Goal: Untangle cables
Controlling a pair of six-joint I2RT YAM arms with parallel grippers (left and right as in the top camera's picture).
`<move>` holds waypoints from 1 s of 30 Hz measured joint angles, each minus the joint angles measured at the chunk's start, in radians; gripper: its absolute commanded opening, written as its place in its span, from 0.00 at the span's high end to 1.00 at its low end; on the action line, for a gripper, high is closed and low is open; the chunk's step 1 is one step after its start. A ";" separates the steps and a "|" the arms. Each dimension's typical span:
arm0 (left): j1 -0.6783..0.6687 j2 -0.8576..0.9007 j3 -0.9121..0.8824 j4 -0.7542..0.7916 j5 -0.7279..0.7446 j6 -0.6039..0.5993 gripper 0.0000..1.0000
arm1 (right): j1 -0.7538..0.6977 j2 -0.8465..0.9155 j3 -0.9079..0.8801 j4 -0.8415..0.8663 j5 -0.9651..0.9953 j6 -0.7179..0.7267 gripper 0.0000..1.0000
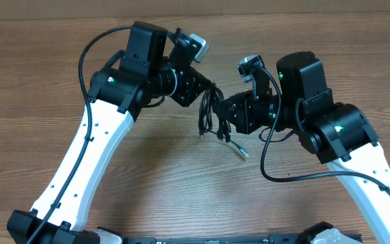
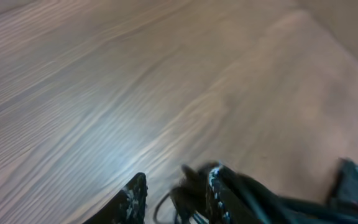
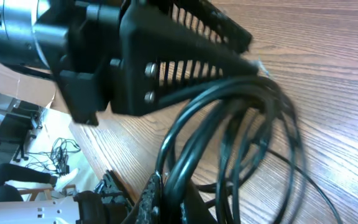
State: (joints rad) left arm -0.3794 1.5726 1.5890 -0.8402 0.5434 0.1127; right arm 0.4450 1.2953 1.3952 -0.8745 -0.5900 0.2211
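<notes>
Two arms faced each other over the middle of the wooden table [image 1: 39,74], with the cables [image 1: 210,114] between them.

At the left, the white left arm [image 1: 93,142] stretched from the near edge and bent inward. It ended in black joints and the left gripper [image 1: 207,93], which pointed toward the centre. Its wrist camera showed two fingertips [image 2: 132,198] standing somewhat apart with bare wood visible between them. A black loop sat low in the gap, and more strands bunched against the finger on the right of that view. That view was blurred, so I could not tell whether the fingers pinched the strands or only had them draped against one finger. In the right wrist camera, the left gripper's slatted black finger lay across the top, and the loops hung from near its tip.

The cables formed a small bundle of thin black loops, touching both grippers. The bundle hung clear of the wood. One loose strand trailed toward the near right and ended in a silver-tipped plug [image 1: 242,150], apart from the bundle.

At the right, the right gripper [image 1: 224,114] pointed in sideways from the right arm [image 1: 357,156]. Its fingers were pressed together. In its own camera several strands ran straight down into the fingertips, so it pinched the cables at the bundle's right side.
</notes>
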 measured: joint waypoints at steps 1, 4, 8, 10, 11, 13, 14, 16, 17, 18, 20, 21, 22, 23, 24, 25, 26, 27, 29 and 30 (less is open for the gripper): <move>0.000 0.000 0.000 -0.001 0.015 0.011 0.67 | 0.000 0.000 0.000 0.006 -0.005 0.000 0.96; 0.002 0.000 0.000 -0.016 0.049 0.042 0.67 | 0.000 0.000 0.000 0.027 -0.014 0.000 0.96; 0.002 0.000 0.000 -0.039 0.070 0.063 0.67 | 0.000 0.000 0.000 0.036 -0.020 -0.001 0.96; 0.002 0.000 0.000 -0.050 0.075 0.070 0.67 | 0.000 0.000 0.000 0.033 -0.020 0.000 0.84; 0.002 0.000 0.000 -0.054 0.077 0.072 0.67 | 0.000 0.000 0.000 0.026 -0.018 0.004 0.78; 0.001 0.000 0.000 -0.065 0.085 0.075 0.67 | 0.000 0.000 0.000 0.002 0.009 -0.004 0.75; 0.001 0.000 0.000 -0.071 0.087 0.076 0.68 | 0.000 0.000 0.000 -0.019 0.031 -0.006 0.75; 0.001 0.000 0.000 -0.085 0.093 0.079 0.67 | 0.000 0.000 0.001 -0.072 0.100 -0.008 0.65; 0.001 0.000 0.000 -0.089 0.097 0.078 0.67 | 0.000 0.000 0.001 -0.107 0.149 -0.005 0.58; 0.001 0.000 0.000 -0.092 0.100 0.078 0.67 | 0.000 0.000 0.001 -0.136 0.201 -0.008 0.55; 0.001 0.000 0.000 -0.096 0.103 0.078 0.67 | 0.000 0.001 0.002 -0.178 0.290 -0.006 0.37; 0.001 0.000 0.000 -0.096 0.105 0.077 0.67 | 0.000 0.002 0.002 -0.197 0.332 -0.009 0.27; 0.001 0.000 0.000 -0.097 0.108 0.074 0.67 | 0.000 0.007 0.003 -0.216 0.375 -0.010 0.24; 0.001 0.000 0.000 -0.098 0.112 0.072 0.67 | 0.000 0.013 0.004 -0.229 0.410 -0.012 0.23; 0.001 0.000 0.000 -0.103 0.118 0.070 0.67 | 0.000 0.023 0.004 -0.240 0.444 -0.012 0.23; 0.001 0.000 0.000 -0.108 0.126 0.070 0.67 | 0.000 0.036 0.004 -0.248 0.471 -0.013 0.23; 0.001 0.000 0.000 -0.115 0.136 0.070 0.67 | 0.000 0.050 0.004 -0.253 0.494 -0.012 0.23; 0.001 -0.002 0.000 -0.120 0.146 0.070 0.67 | 0.000 0.072 0.004 -0.255 0.515 -0.008 0.23; 0.001 -0.005 0.000 -0.127 0.169 0.069 0.67 | -0.001 0.120 0.004 -0.263 0.542 0.016 0.25; 0.001 -0.009 0.000 -0.129 0.181 0.066 0.67 | -0.002 0.152 0.004 -0.267 0.553 0.032 0.27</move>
State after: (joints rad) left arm -0.3782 1.5639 1.5890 -0.9691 0.7242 0.1787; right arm 0.4431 1.4475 1.3991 -1.1412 -0.0372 0.2527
